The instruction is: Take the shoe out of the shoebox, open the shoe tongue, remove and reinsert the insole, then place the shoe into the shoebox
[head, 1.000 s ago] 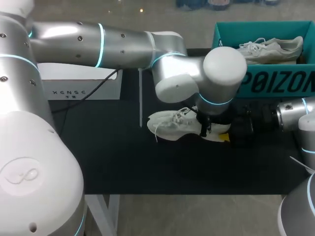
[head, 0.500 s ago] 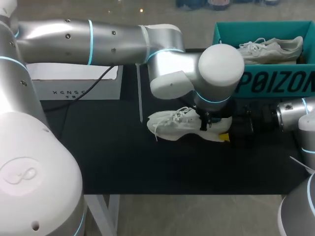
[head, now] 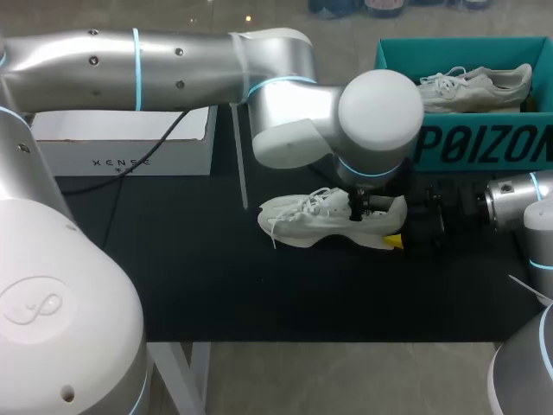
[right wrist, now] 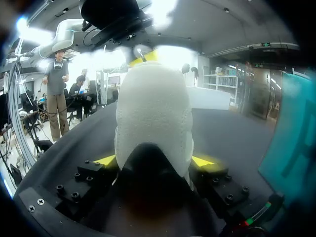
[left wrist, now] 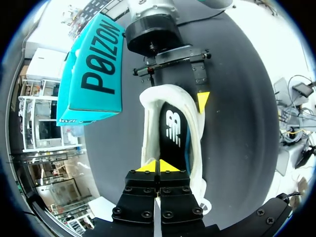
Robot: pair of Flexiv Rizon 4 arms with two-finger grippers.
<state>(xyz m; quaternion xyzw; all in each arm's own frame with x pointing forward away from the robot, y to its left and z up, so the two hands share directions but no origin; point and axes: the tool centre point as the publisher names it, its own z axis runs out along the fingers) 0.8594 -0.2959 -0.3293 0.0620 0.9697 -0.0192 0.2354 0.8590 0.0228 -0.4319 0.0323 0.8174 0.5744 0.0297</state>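
My left gripper [left wrist: 158, 165] has its fingers pressed together with the yellow tips touching. It is raised above the mouth of the white shoe [head: 307, 221], right over the black insole [left wrist: 173, 131]; can't tell if it pinches anything. My right gripper [right wrist: 154, 160] clamps the shoe's heel from both sides. The shoe sits sole down on the black tabletop [head: 216, 277], toe toward my left, just in front of the teal shoebox [head: 484, 145]. Inside the shoebox lies a second white shoe [head: 475, 86]. A white box [head: 121, 154] is far left.
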